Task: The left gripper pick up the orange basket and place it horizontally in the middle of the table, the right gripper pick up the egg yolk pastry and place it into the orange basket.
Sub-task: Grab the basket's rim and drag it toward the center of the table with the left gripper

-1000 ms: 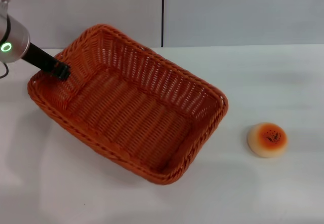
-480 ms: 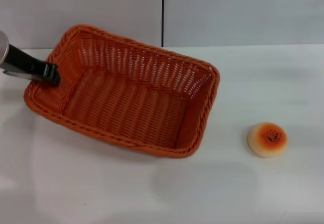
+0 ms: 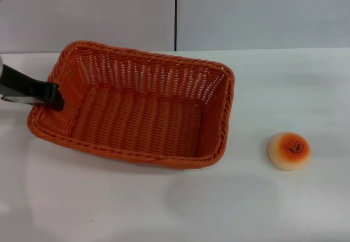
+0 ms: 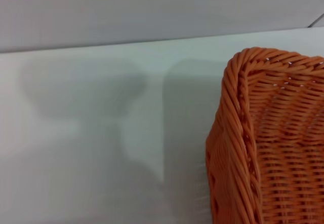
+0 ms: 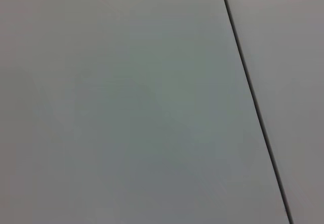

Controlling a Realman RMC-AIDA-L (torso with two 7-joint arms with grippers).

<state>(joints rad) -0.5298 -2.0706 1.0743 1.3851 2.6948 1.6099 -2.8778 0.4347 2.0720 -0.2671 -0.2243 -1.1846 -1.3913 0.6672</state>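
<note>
The orange basket (image 3: 136, 108) lies almost horizontal across the middle-left of the white table (image 3: 273, 209), its open side up and nothing inside it. My left gripper (image 3: 53, 95) comes in from the left edge and is shut on the basket's left rim. The left wrist view shows one braided corner of the orange basket (image 4: 268, 143) close up. The egg yolk pastry (image 3: 289, 150), round with an orange, seed-dotted top, rests on the table to the right of the basket. My right gripper is out of view.
A grey wall (image 3: 246, 12) with a dark vertical seam (image 3: 175, 12) rises behind the table. The right wrist view shows only a grey wall (image 5: 126, 107) and its seam.
The left gripper has swung the basket counterclockwise, from a steep diagonal to nearly level, and drawn its left end a little leftward. The pastry has not moved.
</note>
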